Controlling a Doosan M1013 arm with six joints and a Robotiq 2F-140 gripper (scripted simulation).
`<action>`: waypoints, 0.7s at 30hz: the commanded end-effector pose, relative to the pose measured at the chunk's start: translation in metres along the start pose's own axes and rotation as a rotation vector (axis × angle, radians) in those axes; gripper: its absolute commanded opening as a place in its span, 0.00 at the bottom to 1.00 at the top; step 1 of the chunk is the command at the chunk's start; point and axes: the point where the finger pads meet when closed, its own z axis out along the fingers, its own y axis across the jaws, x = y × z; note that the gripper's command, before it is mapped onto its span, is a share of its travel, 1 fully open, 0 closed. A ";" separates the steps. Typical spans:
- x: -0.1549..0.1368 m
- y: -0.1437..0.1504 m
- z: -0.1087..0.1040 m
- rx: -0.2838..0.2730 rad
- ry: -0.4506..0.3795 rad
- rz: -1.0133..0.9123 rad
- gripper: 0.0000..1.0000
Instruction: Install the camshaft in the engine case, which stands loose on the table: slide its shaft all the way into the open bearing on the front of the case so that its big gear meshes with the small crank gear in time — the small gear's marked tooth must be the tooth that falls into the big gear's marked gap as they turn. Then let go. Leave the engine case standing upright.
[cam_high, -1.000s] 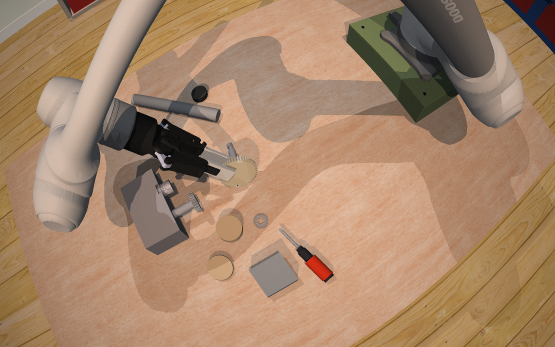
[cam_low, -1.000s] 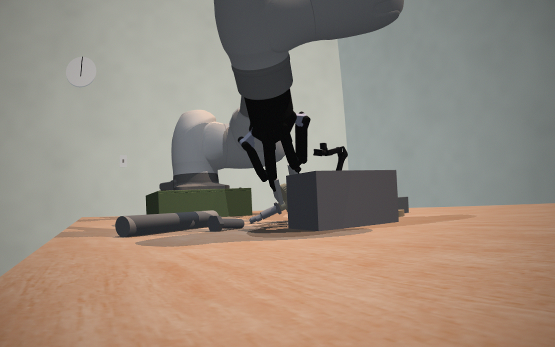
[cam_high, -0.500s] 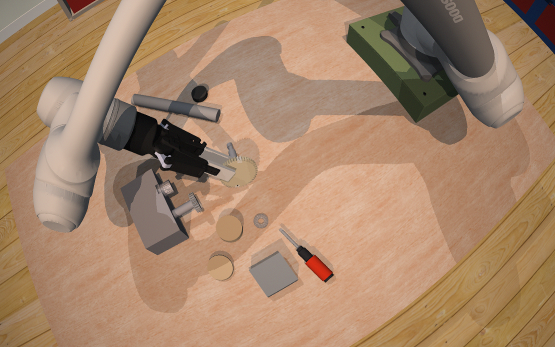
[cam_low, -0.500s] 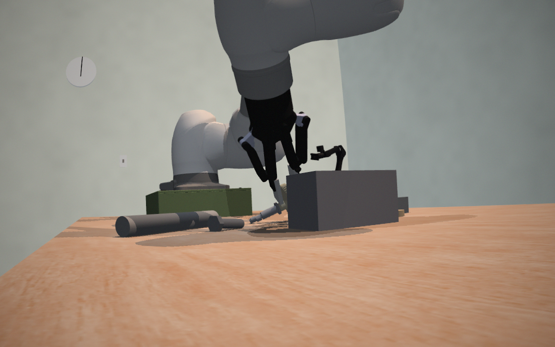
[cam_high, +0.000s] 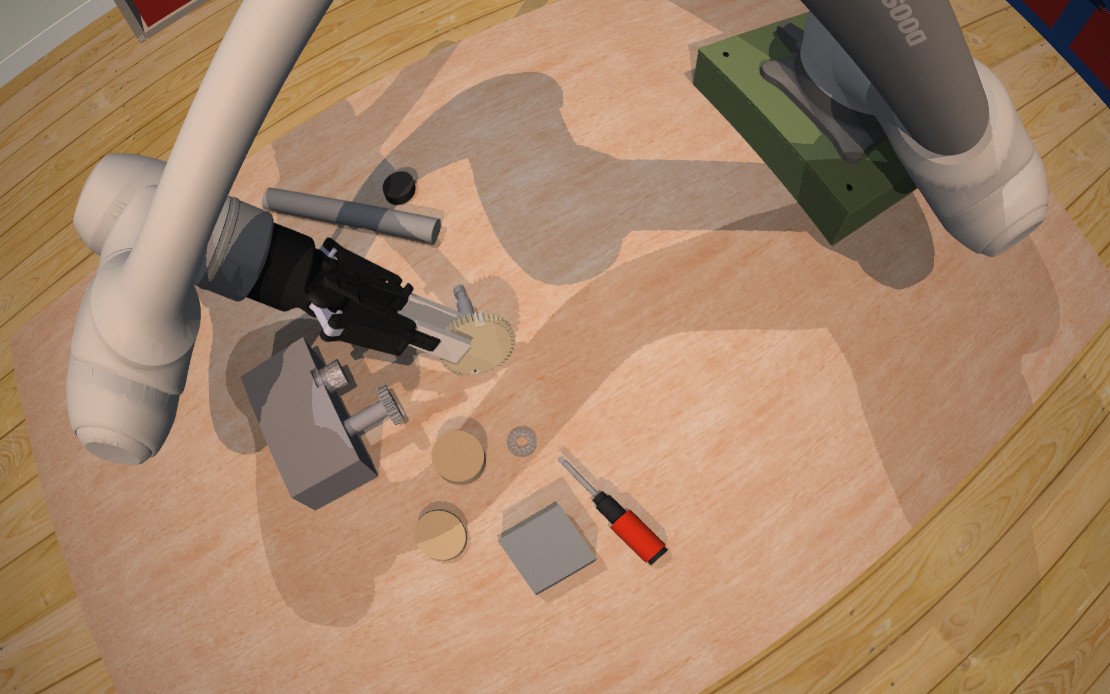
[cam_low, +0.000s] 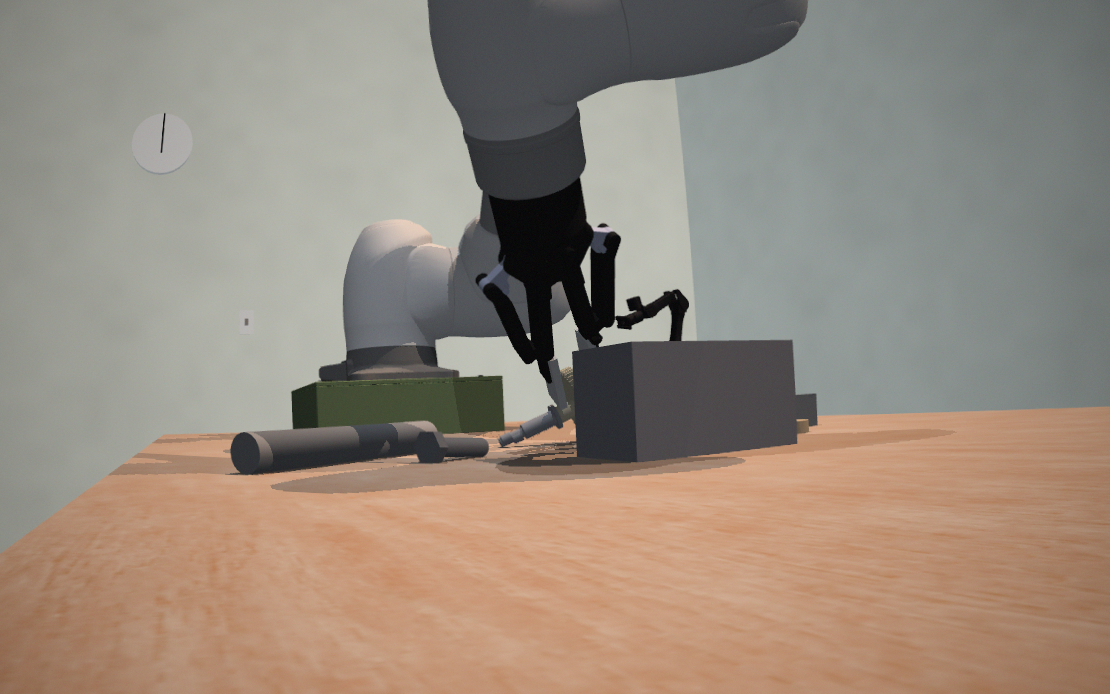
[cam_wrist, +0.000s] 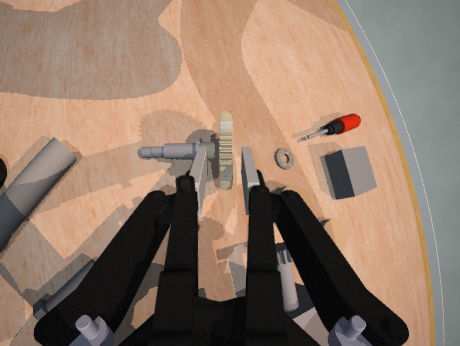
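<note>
The camshaft lies tilted on the table: its tan big gear (cam_high: 484, 343) (cam_wrist: 226, 137) (cam_low: 527, 426) rests on edge and its grey shaft slopes down to the table. My gripper (cam_high: 466, 333) (cam_wrist: 224, 159) (cam_low: 559, 392) reaches down over it. Its fingers stand partly apart, one on each side of the gear, with small gaps showing. The grey engine case (cam_high: 306, 433) (cam_low: 683, 401) stands upright just beside it. On its front are the open bearing (cam_high: 331, 376) and the small crank gear (cam_high: 394, 405). I cannot see the timing marks.
A grey cylinder (cam_high: 351, 214) (cam_low: 319, 446) and a black cap (cam_high: 399, 186) lie behind the gripper. Two tan discs (cam_high: 458, 455) (cam_high: 440, 534), a small ring (cam_high: 517, 436) (cam_wrist: 285, 157), a red screwdriver (cam_high: 626, 523) (cam_wrist: 333, 125) and a grey block (cam_high: 546, 546) (cam_wrist: 346, 172) lie in front. The green robot base (cam_high: 785, 139) stands at the back right.
</note>
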 end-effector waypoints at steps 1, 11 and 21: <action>0.001 0.002 0.004 -0.002 0.003 -0.004 0.21; 0.001 0.002 0.004 -0.002 0.003 -0.004 0.05; 0.001 0.002 0.004 -0.002 0.003 -0.004 0.05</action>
